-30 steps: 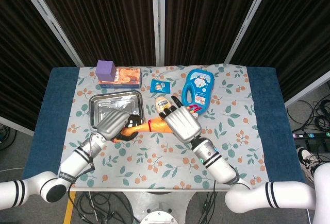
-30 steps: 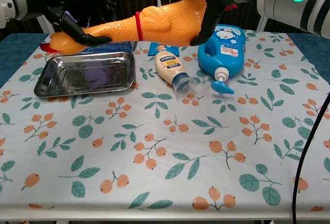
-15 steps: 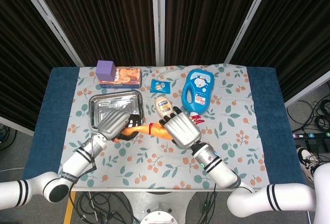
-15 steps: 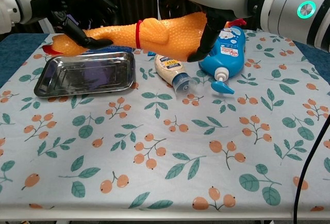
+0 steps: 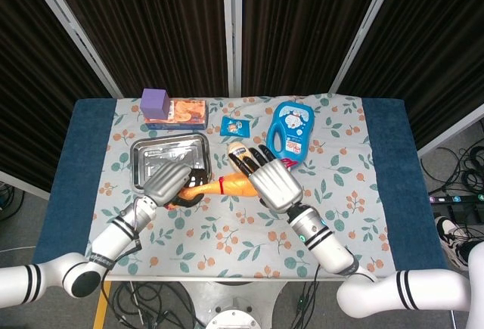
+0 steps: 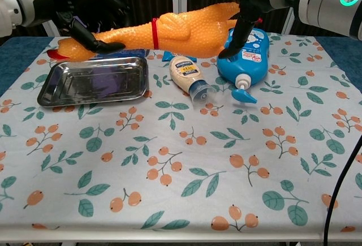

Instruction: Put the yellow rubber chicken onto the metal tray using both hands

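Note:
The yellow rubber chicken (image 6: 175,30) with a red band hangs level in the air, above the tablecloth and just right of the metal tray (image 6: 51,90). My left hand (image 6: 85,31) grips its neck end over the tray's near rim (image 5: 144,185). My right hand (image 6: 244,22) holds the tail end from above; in the head view this hand (image 5: 274,181) covers that end with its fingers spread. Between the hands in the head view, the chicken (image 5: 227,186) shows its orange middle. The tray holds nothing.
A mayonnaise bottle (image 6: 189,76) lies on its side below the chicken. A blue bottle (image 6: 246,56) lies right of it, under my right hand. Behind the tray are a purple cube (image 5: 155,102), an orange box (image 5: 185,111) and a small blue packet (image 5: 235,125).
My right hand has slid right along the chicken toward its tail, and that end has risen a little. The left hand and the neck end have stayed in place.

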You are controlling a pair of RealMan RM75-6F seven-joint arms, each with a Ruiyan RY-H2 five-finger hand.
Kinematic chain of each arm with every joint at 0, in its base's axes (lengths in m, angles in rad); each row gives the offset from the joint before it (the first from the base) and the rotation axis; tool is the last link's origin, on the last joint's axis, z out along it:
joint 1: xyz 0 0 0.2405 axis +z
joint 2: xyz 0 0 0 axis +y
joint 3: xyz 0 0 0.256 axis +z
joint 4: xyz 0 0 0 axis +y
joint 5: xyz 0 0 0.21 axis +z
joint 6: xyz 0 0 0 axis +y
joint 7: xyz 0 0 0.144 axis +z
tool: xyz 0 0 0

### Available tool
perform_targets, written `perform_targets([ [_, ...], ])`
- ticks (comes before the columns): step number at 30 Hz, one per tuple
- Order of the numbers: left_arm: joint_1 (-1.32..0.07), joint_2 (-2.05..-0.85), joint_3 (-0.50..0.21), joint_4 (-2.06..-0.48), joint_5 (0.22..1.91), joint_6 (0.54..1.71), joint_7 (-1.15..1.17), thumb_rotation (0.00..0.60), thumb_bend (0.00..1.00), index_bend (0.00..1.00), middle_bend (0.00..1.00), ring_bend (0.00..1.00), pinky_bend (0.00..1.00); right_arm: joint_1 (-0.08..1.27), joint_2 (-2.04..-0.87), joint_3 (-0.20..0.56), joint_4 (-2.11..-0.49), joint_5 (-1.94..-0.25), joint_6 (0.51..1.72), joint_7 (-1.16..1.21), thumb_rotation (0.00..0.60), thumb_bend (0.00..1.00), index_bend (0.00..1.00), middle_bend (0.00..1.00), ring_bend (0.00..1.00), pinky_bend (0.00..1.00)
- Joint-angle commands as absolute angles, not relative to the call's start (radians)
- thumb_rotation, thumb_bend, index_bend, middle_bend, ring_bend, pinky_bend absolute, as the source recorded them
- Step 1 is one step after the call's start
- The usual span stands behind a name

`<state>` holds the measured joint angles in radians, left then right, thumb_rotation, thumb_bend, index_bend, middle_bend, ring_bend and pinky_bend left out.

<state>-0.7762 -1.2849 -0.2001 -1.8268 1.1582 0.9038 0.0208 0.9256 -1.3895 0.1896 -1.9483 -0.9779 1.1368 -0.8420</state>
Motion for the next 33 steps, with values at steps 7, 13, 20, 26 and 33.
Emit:
perform_targets([
  [7, -0.779, -1.283, -0.199, -1.832, 1.148, 0.905, 0.032, 0.600, 0.71, 0.74, 0.78, 0.70, 0.84, 0.934, -1.376, 0.183, -1.969, -0.966, 1.138, -0.856, 0.600, 0.00, 0.00, 0.17, 0.09, 0.12],
  [13, -0.782, -1.284, -0.196, -1.837, 1.141, 0.914, 0.060, 0.600, 0.71, 0.74, 0.78, 0.70, 0.84, 0.947, -1.401, 0.186, -1.954, -0.946, 1.147, -0.872, 0.600, 0.06, 0.25, 0.37, 0.16, 0.12],
  [20, -0.782, -1.286, -0.194, -1.850, 1.141, 0.923, 0.074, 0.600, 0.71, 0.74, 0.78, 0.71, 0.84, 0.961, -1.435, 0.192, -1.933, -0.931, 1.160, -0.881, 0.600, 0.34, 0.65, 0.62, 0.37, 0.14],
  [26, -0.783, -1.286, -0.196, -1.852, 1.139, 0.928, 0.075, 0.600, 0.71, 0.74, 0.78, 0.70, 0.84, 0.967, -1.447, 0.173, -1.932, -0.936, 1.158, -0.897, 0.600, 0.51, 0.87, 0.81, 0.54, 0.18],
  [33, -0.784, -1.294, -0.194, -1.842, 1.132, 0.929, 0.083, 0.600, 0.71, 0.74, 0.78, 0.71, 0.84, 0.970, -1.450, 0.143, -1.947, -0.934, 1.143, -0.910, 0.600, 0.62, 1.00, 0.92, 0.65, 0.23],
])
